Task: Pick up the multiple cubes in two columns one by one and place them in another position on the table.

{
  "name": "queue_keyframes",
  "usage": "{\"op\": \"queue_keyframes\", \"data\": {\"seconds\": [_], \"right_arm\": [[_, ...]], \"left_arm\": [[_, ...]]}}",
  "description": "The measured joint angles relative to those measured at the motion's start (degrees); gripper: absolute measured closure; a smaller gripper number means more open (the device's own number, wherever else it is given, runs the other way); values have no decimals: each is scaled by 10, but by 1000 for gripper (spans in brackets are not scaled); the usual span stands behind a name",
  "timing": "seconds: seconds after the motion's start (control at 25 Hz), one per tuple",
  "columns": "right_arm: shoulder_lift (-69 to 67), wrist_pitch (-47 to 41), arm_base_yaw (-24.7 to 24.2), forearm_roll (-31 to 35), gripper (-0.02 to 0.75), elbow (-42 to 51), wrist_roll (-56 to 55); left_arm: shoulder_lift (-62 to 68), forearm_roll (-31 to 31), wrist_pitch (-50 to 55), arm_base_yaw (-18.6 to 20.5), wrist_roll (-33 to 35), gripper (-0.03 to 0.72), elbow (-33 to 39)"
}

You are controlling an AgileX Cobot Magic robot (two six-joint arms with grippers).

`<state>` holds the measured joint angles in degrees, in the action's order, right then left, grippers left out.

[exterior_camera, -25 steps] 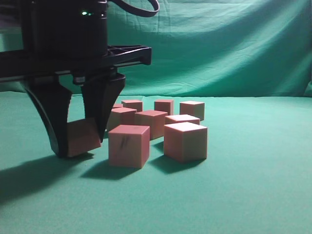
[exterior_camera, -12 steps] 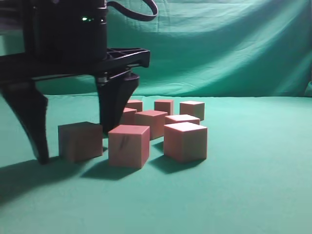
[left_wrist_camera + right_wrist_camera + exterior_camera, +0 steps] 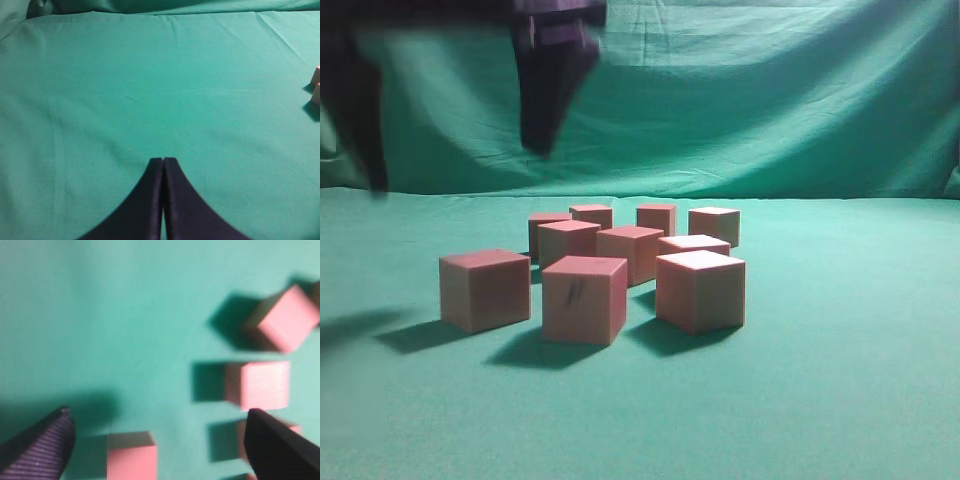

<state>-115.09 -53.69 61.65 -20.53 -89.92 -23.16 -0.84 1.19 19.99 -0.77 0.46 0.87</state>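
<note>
A: What is cut off or hard to read? The right gripper (image 3: 455, 165) sits at the top left of the exterior view, blurred and cropped by the frame edge; only two dark fingers (image 3: 548, 95) hang into sight, and the body above them is out of the picture.

B: The right wrist view is soft too; the fingers (image 3: 37, 452) show only as dark tips in the two lower corners, wide apart, with nothing between them but cloth and one cube's top (image 3: 132, 456) at the bottom edge.

A: And the left gripper (image 3: 163, 161)? Its fingers are pressed together, tips meeting over bare green tabletop (image 3: 125, 100); two pale cube corners (image 3: 316, 85) barely enter at the right edge, too little to say which cubes they are.

B: The exterior view alone gives the whole group; ten cubes (image 3: 630, 250) stand on the tabletop (image 3: 840, 380), the rear ones partly hidden behind the front ones.

A: One cube (image 3: 485, 288) stands apart at the left, beside the smudged cube (image 3: 584, 298); it rests flat on the cloth, well below the parted right fingers and touching neither.

B: The backdrop (image 3: 770, 100) hangs draped behind.
</note>
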Motion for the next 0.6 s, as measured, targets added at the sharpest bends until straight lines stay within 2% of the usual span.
{"op": "queue_keyframes", "data": {"seconds": [0.08, 0.32, 0.36, 0.44, 0.6], "right_arm": [[22, -24, 0, -10, 113, -38, 2], [97, -93, 0, -23, 618, -165, 14], [111, -100, 0, -22, 668, -182, 14], [139, -110, 0, -14, 738, -207, 14], [204, -121, 0, 27, 738, -227, 41]], "left_arm": [[0, 0, 0, 0, 0, 688, 0], [0, 0, 0, 0, 0, 688, 0], [0, 0, 0, 0, 0, 688, 0], [0, 0, 0, 0, 0, 688, 0], [0, 0, 0, 0, 0, 688, 0]]}}
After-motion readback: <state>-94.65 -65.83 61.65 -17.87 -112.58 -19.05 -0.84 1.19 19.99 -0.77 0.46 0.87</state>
